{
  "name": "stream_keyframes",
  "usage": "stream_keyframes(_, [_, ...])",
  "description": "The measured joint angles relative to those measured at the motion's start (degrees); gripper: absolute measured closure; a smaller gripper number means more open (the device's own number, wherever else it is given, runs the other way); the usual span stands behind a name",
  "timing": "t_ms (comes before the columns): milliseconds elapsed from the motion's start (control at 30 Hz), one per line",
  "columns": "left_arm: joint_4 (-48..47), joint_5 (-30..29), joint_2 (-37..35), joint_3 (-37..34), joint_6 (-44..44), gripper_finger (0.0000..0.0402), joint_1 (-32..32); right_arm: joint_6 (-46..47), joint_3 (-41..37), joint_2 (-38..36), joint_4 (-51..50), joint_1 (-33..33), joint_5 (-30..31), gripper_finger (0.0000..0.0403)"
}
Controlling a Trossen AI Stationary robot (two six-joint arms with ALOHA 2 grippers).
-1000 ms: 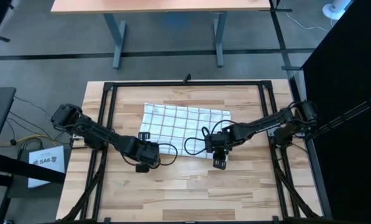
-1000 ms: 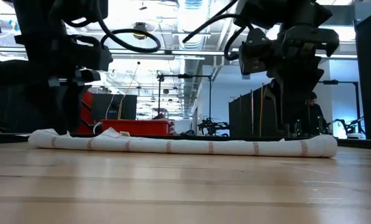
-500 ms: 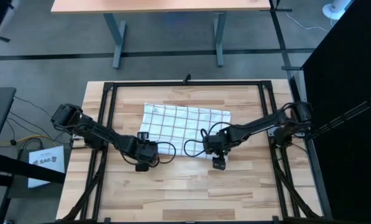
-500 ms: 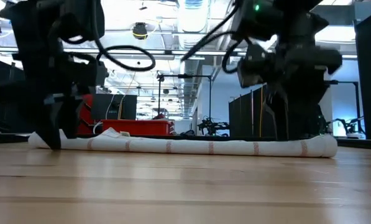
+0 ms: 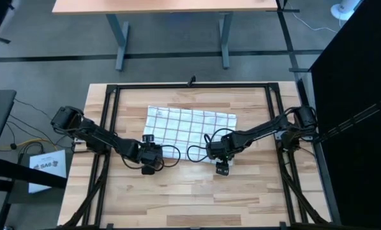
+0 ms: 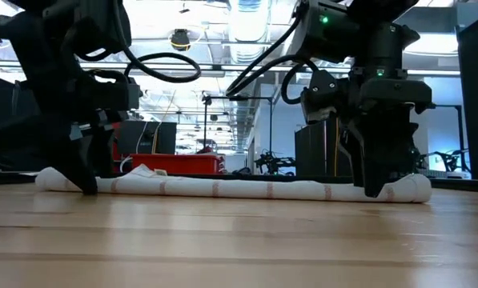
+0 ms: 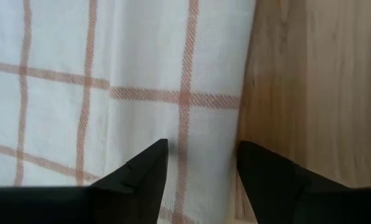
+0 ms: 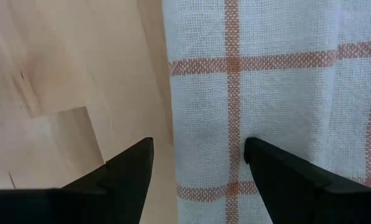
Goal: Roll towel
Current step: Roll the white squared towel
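Observation:
The white towel (image 5: 190,124) with a thin-lined grid lies flat on the table, and its near edge is rolled into a long low roll (image 6: 247,188). My left gripper (image 5: 149,168) is open, with its fingers pointing down at the roll's left end (image 7: 201,168). My right gripper (image 5: 222,168) is open, with its fingers pointing down at the roll's right end (image 8: 197,155). In each wrist view one finger stands over the cloth and the other at or beyond its edge, over the wood. My left gripper's fingertips (image 6: 85,186) reach down to table height at the roll's left end (image 7: 222,124), slanting from above. I cannot tell whether they touch the cloth. My right gripper's fingertips (image 6: 376,190) stand in front of the roll's right end (image 8: 247,112), pointing down. I cannot tell whether they touch it.
A black metal frame (image 5: 110,89) runs round the wooden table top. Bare wood (image 5: 190,198) lies on the near side of the towel. Loose cables (image 5: 193,152) from both arms hang over the towel's near part.
Both grippers have come down to the towel's rolled near edge. My right gripper has gone a little toward the table's left edge and lowered in front of the roll's right end. The roll lies as it did before.

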Motion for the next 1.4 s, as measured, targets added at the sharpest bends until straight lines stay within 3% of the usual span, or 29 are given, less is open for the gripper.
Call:
stream_keyframes(267, [1.4, -1.1, 0.1, -0.9, -0.2, 0.0239, 0.0, -0.4, 0.0, 0.1, -0.3, 0.9, 1.0, 0.0172])
stream_keyframes(367, [1.8, -1.3, 0.2, -1.0, -0.5, 0.028, 0.0, -0.5, 0.0, 0.1, -0.6, 0.9, 1.5, 0.022])
stream_keyframes(533, [2.6, -1.1, 0.3, -1.0, -1.6, 0.0384, 0.1, -0.4, -0.1, 0.2, -1.1, 0.4, 1.8, 0.0344])
stream_keyframes(633, [2.0, -1.0, 0.3, -1.1, -3.9, 0.0395, -0.5, -0.8, -0.1, 0.2, -1.6, 0.8, 1.0, 0.0391])
stream_keyframes(800, [0.3, 2.1, 0.3, 0.0, -8.6, 0.04, -2.4, -0.9, -0.1, 0.2, -1.9, 3.0, -2.3, 0.0395])
stream_keyframes(1000, [-4.3, 10.4, 0.2, 4.6, -12.4, 0.0401, -4.3, 1.5, -0.2, -0.8, -0.6, 6.4, -6.3, 0.0395])
stream_keyframes(1200, [-9.3, 15.3, 0.1, 9.6, -12.5, 0.0401, -4.0, 5.7, -0.4, -4.4, -1.0, 8.6, -7.9, 0.0396])
stream_keyframes(1400, [-16.0, 15.5, -0.5, 13.0, -8.1, 0.0401, -1.3, 8.5, -0.4, -8.9, -1.3, 8.8, -9.6, 0.0396])
